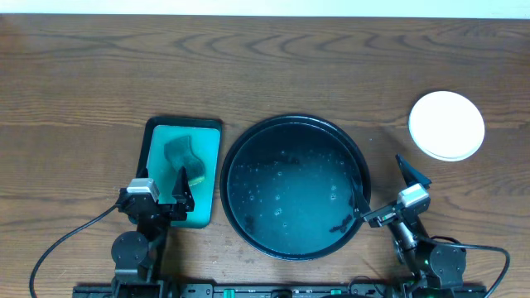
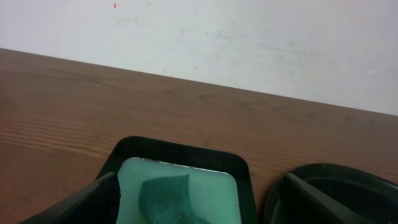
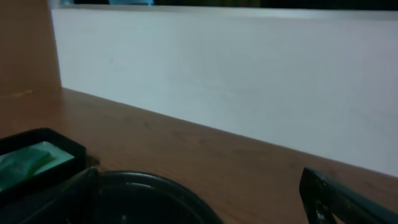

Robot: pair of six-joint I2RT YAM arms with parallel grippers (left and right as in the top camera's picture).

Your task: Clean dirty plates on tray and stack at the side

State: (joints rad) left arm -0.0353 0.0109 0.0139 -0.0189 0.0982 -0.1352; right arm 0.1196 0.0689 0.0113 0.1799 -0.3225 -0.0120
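Mid-table: black round tray (image 1: pixel 286 186), floor wet, with a thin film and scattered bubbles. Plates (image 1: pixel 447 124) off it, stacked on the wooden table (image 1: pixel 265 66) at about 2 o'clock from the black round tray, well clear of its rim. White one on top, count underneath not readable. Teal rectangular tray (image 1: pixel 161 134) just beside the black one at 9 o'clock, with a dark green sponge (image 1: pixel 180 153) lying in it. Left gripper (image 1: pixel 161 189) over the 6 o'clock end of the teal rectangular tray, fingers spread wide, gripping nothing. Same in the left wrist view, with the sponge showing between them. Right gripper (image 1: pixel 386 187) at the black round tray's 4 o'clock, fingers apart with nothing between. One finger overlaps the rim, contact not clear.
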